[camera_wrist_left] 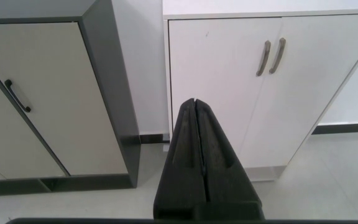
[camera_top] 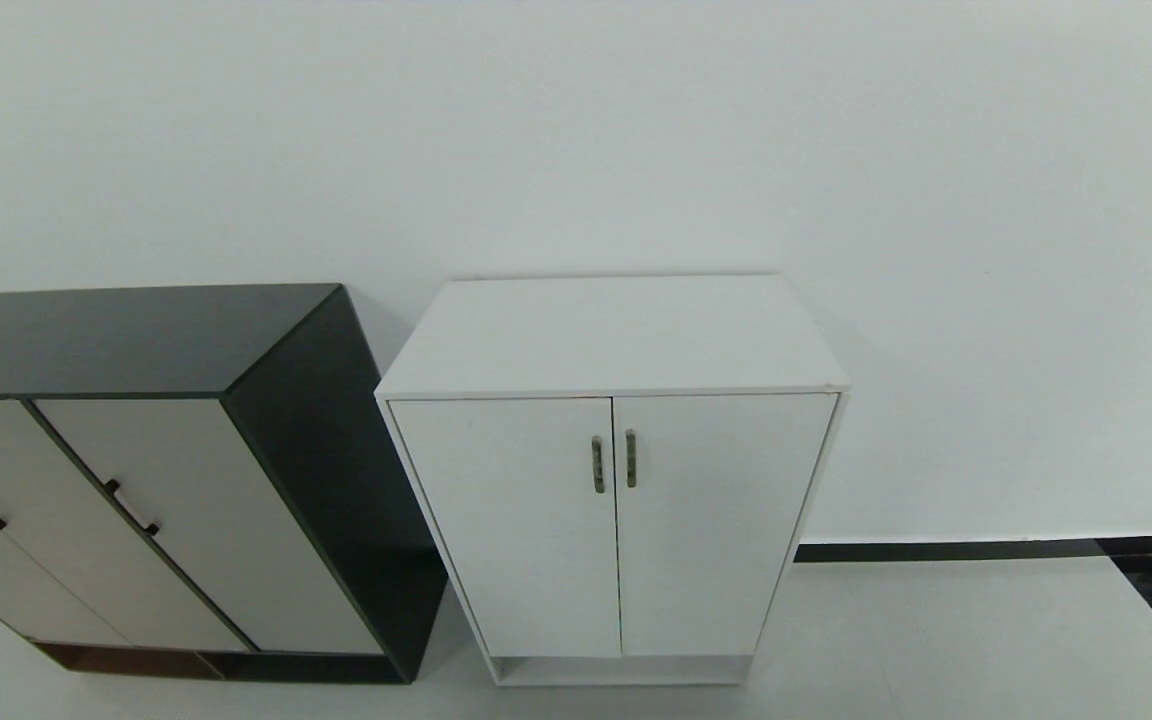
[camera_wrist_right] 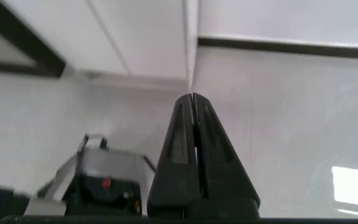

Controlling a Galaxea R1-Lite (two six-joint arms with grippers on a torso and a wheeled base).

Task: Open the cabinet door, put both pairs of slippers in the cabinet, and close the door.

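A white cabinet point(camera_top: 616, 500) stands against the wall with both doors closed and two vertical metal handles point(camera_top: 613, 462) at the middle seam. In the left wrist view the same white cabinet point(camera_wrist_left: 260, 81) faces my left gripper point(camera_wrist_left: 194, 102), which is shut with nothing in it and held some way in front of the doors. My right gripper point(camera_wrist_right: 194, 99) is shut and empty too, hanging low over the pale floor near the white cabinet's bottom corner point(camera_wrist_right: 190, 56).
A black cabinet point(camera_top: 176, 480) with beige doors and dark handles stands close beside the white one on its left. A dark baseboard strip point(camera_top: 986, 550) runs along the wall to the right. Open pale floor point(camera_top: 936, 650) lies in front and to the right.
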